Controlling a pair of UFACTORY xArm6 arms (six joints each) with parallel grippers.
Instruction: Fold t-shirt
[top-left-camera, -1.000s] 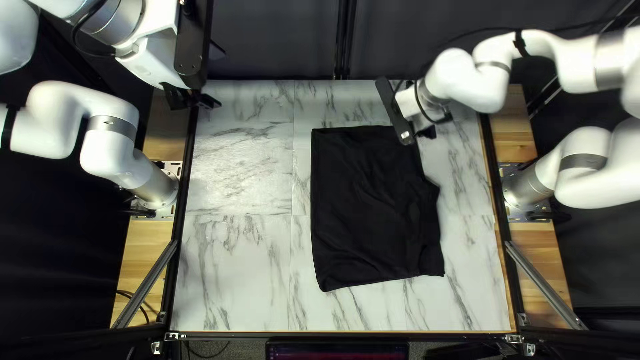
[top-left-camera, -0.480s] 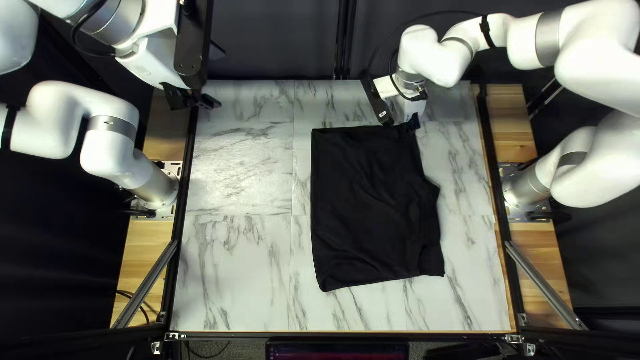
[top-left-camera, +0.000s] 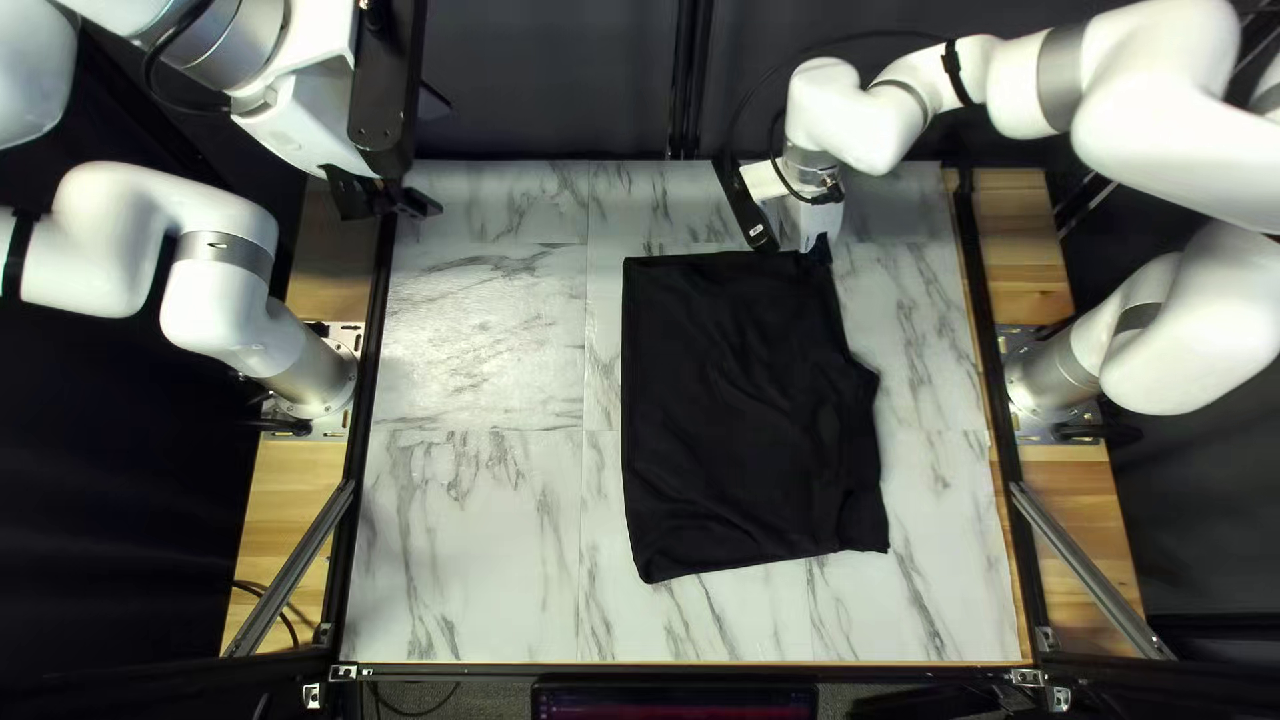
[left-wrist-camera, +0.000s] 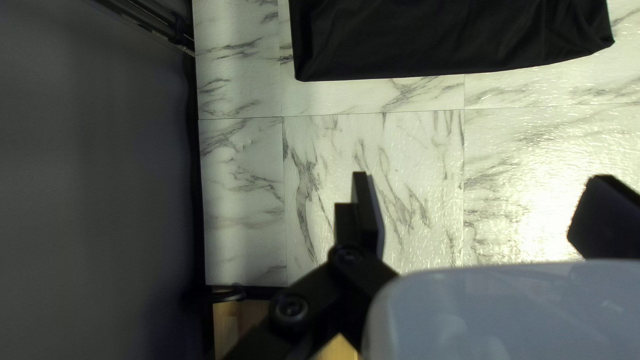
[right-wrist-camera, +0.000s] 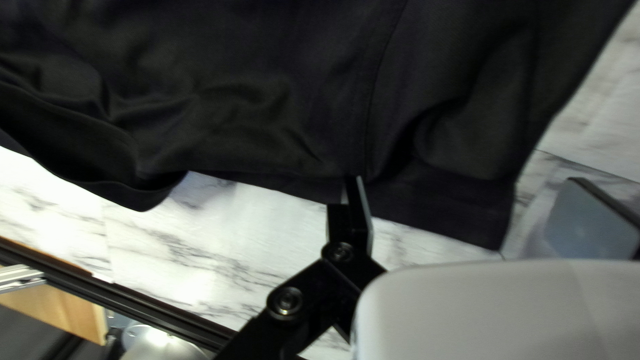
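The black t-shirt (top-left-camera: 734,400) lies on the right half of the marbled surface (top-left-camera: 467,547), its long axis running from the far edge toward the near one, its outline suggesting it is already partly folded. The right hand (right-wrist-camera: 467,193) is much the nearer: it sits at the garment's far right corner in the top left view, fingers apart, with the corner hem (right-wrist-camera: 480,227) in the gap between them, though not gripped. The left hand (left-wrist-camera: 481,180), also spread wide, has the t-shirt well ahead of it (too far off to help yet). Closing on that corner probably comes next; a shallow pinch could slip.
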